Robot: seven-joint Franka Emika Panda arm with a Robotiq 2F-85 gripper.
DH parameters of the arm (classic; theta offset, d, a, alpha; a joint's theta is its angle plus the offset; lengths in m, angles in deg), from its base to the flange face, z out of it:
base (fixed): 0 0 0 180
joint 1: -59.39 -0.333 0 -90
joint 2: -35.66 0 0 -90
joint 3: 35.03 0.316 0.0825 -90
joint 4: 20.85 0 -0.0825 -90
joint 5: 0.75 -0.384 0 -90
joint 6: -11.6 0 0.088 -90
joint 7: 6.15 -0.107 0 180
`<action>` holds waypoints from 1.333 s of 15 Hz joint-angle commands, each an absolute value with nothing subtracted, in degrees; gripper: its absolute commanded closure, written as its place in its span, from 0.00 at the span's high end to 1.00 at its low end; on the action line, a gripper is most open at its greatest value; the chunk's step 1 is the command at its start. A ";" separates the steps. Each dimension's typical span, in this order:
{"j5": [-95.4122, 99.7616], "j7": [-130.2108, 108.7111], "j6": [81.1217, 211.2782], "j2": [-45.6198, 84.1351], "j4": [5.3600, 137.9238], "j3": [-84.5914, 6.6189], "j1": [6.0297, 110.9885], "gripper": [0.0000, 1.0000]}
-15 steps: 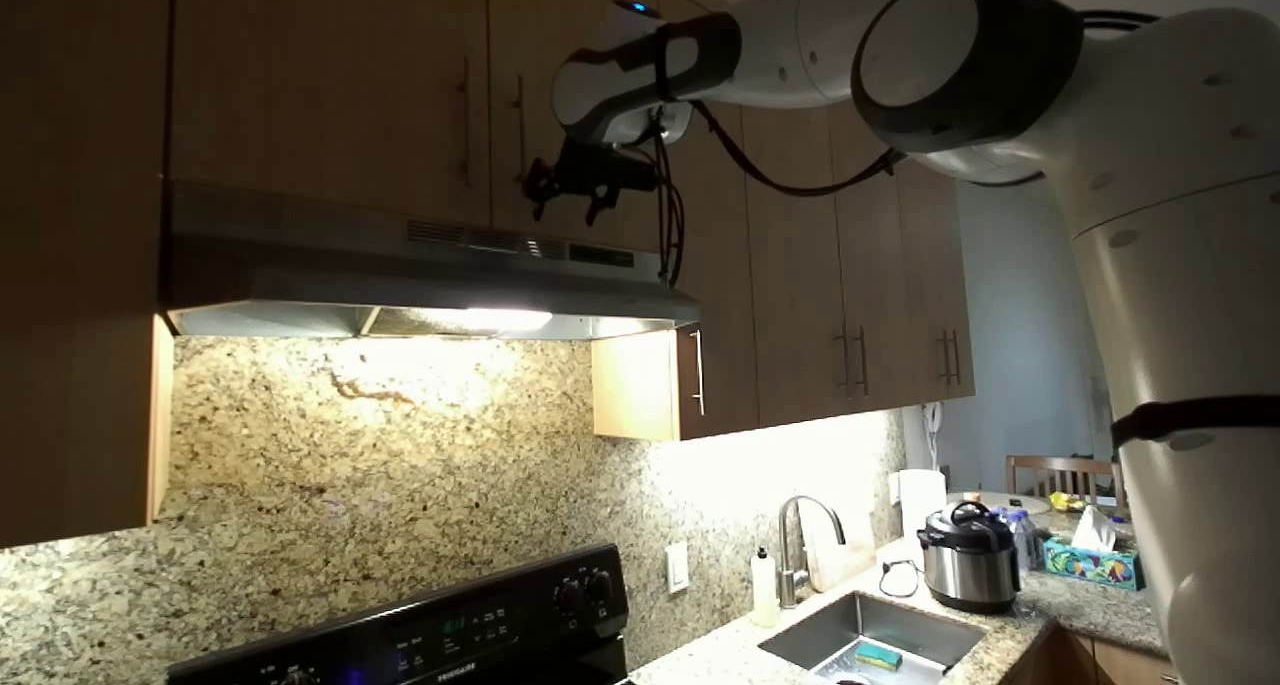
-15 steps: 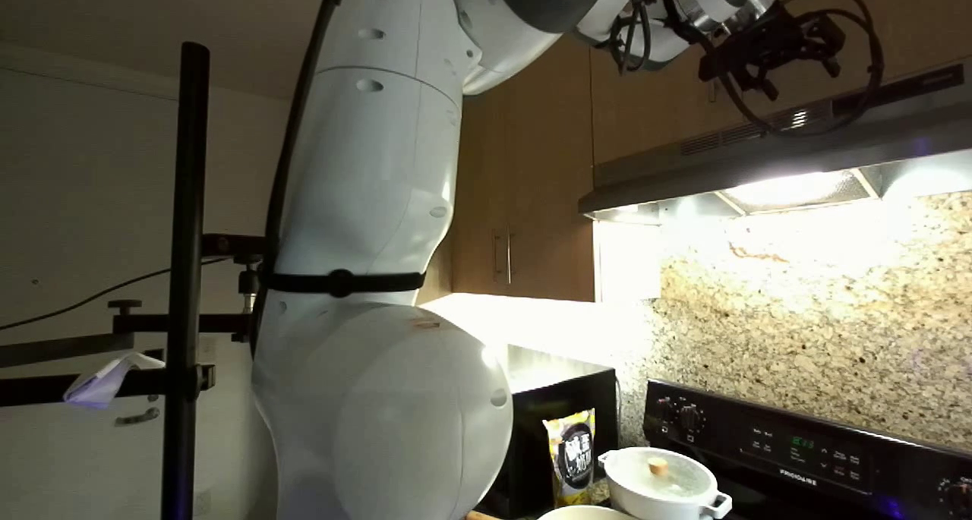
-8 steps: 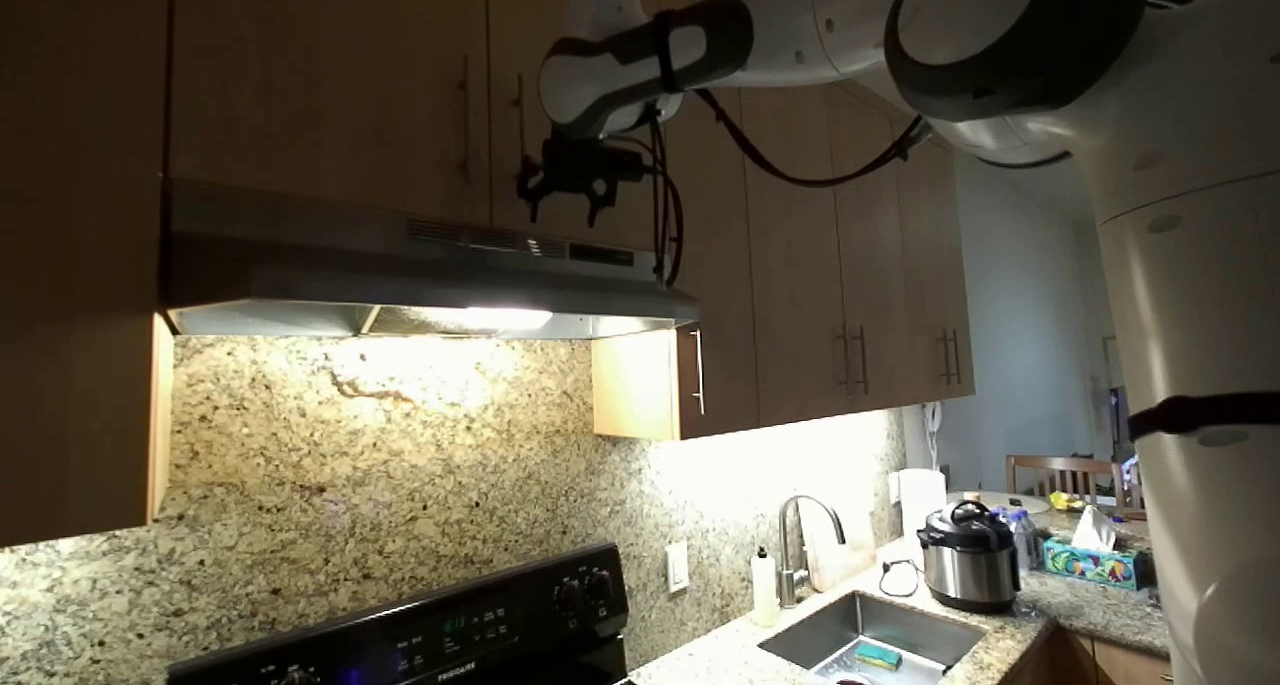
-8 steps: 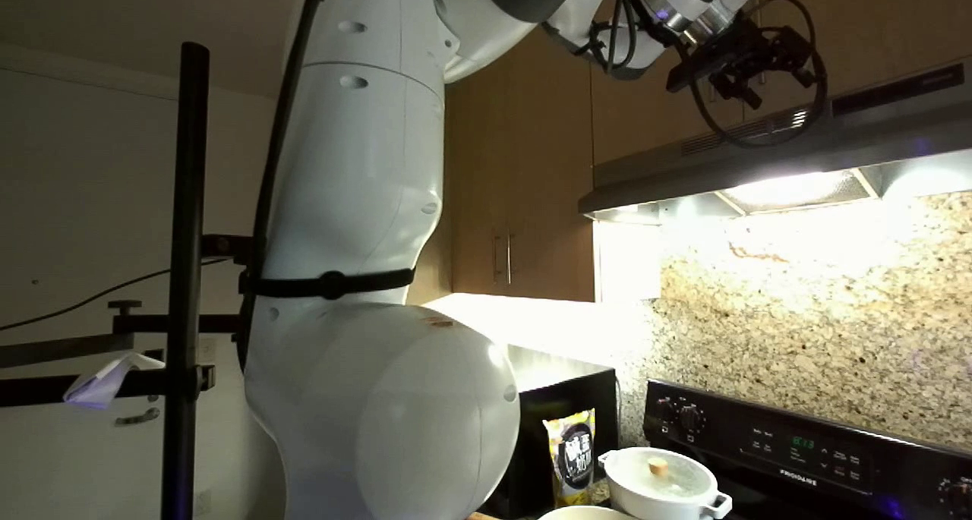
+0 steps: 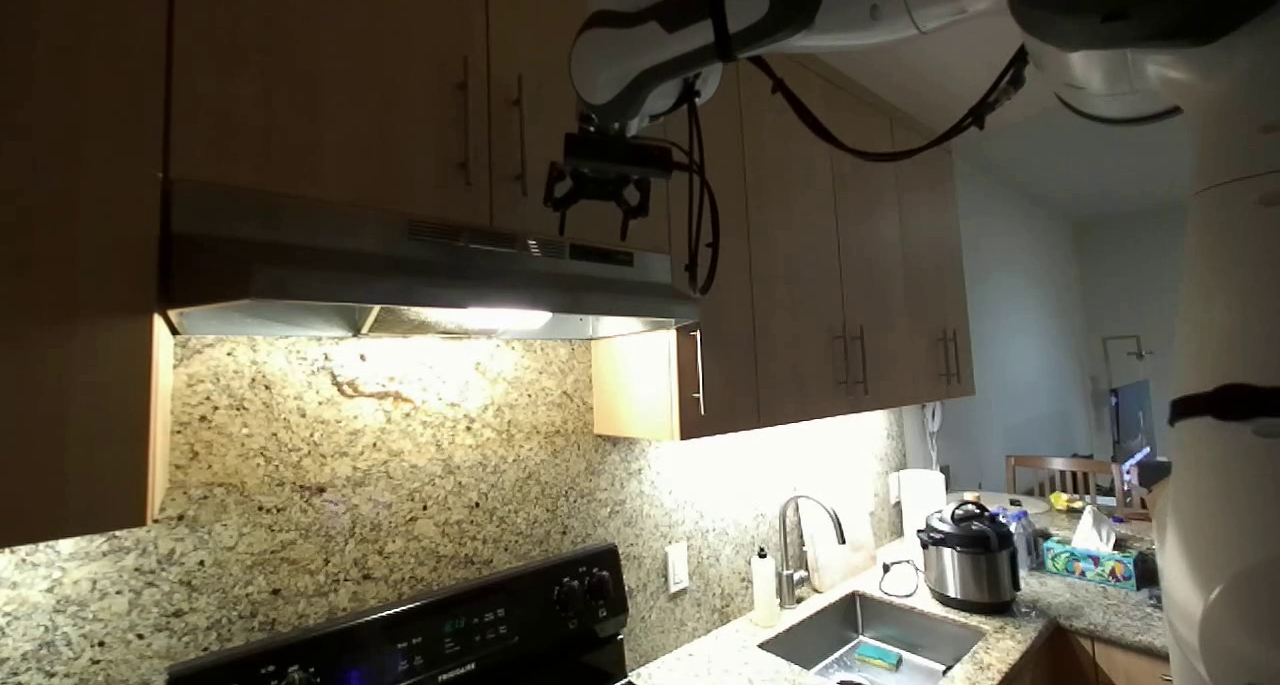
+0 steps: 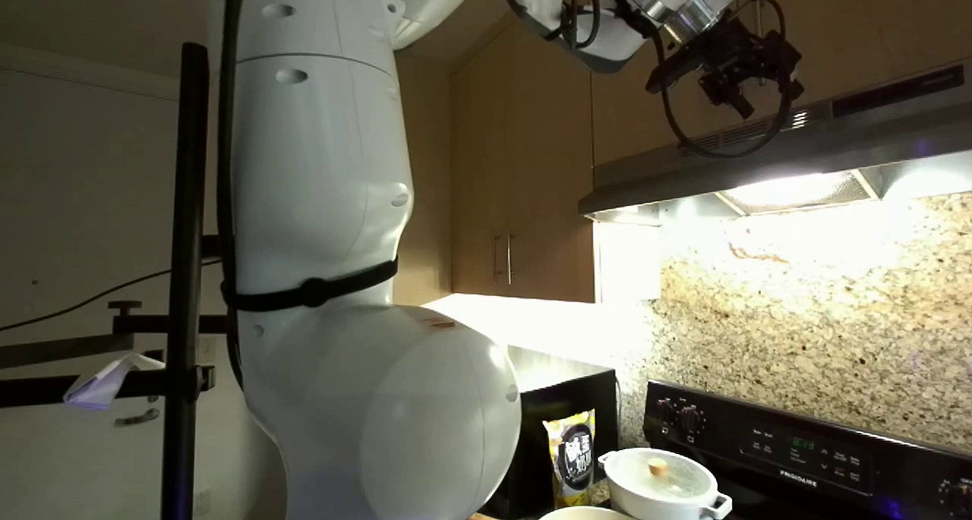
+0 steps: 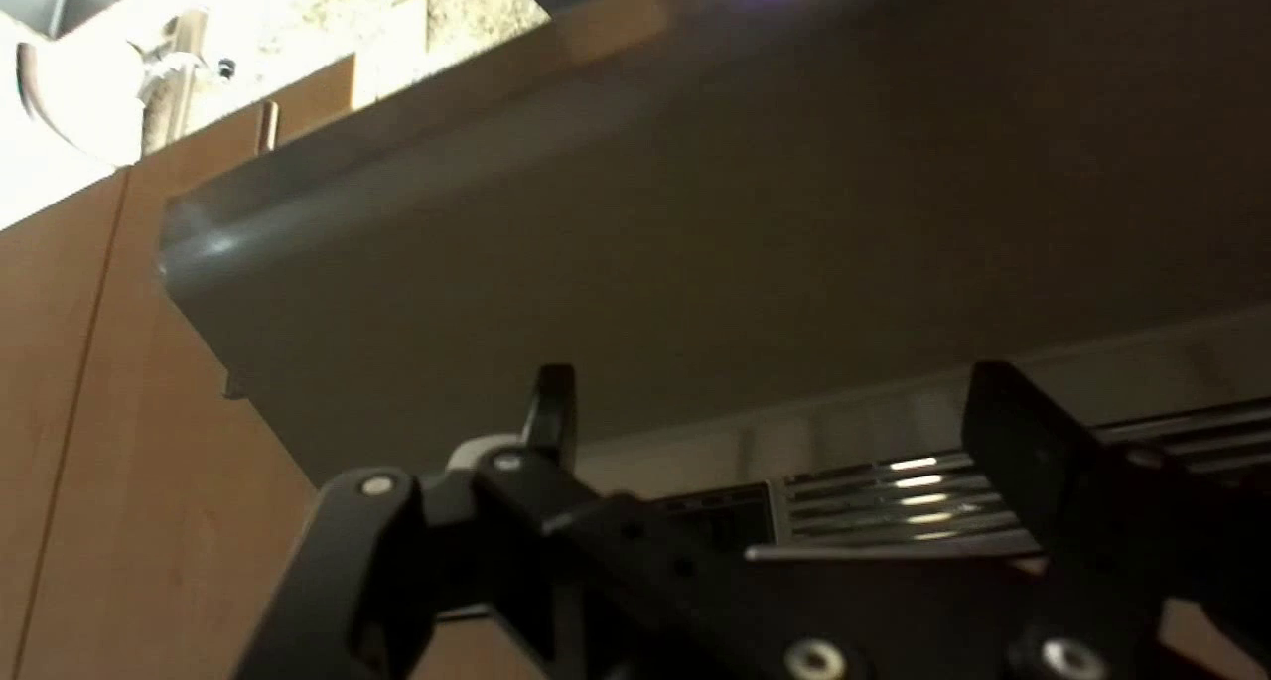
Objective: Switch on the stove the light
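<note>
The grey range hood (image 5: 400, 270) hangs over the stove in both exterior views (image 6: 759, 159). Its light (image 5: 510, 319) is lit and brightens the backsplash. A small dark control panel (image 5: 601, 255) sits on the hood's front face beside vent slots. In the wrist view the control panel (image 7: 735, 511) is partly hidden by my gripper, and its switches are too dim to make out. My gripper (image 5: 594, 232) is open and empty in front of the hood, near the panel. In the wrist view its fingertips (image 7: 775, 370) stand wide apart. I cannot tell the exact gap to the hood.
Wooden upper cabinets with bar handles (image 5: 520, 135) are above and beside the hood. The black stove control board (image 5: 440, 625) is below. A white lidded pot (image 6: 661, 482) stands by the stove. A cable loop (image 6: 729, 154) hangs under the wrist.
The arm has drawn back, right in an exterior view and left in the opposite one. The gripper has lowered slightly and turned to point more straight down. The hood light stays lit.
</note>
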State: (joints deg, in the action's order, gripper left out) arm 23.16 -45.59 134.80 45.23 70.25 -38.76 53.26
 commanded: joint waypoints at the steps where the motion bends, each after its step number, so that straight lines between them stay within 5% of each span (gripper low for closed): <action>1: 18.92 -46.31 132.96 53.89 81.50 -35.71 56.77 1.00; 10: 12.69 -36.13 131.93 68.71 100.52 -34.46 62.03 1.00; 20: 11.95 -33.30 130.12 66.78 98.92 -31.33 63.15 1.00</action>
State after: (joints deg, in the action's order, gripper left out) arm 12.82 -36.84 132.33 67.90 99.79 -33.81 61.52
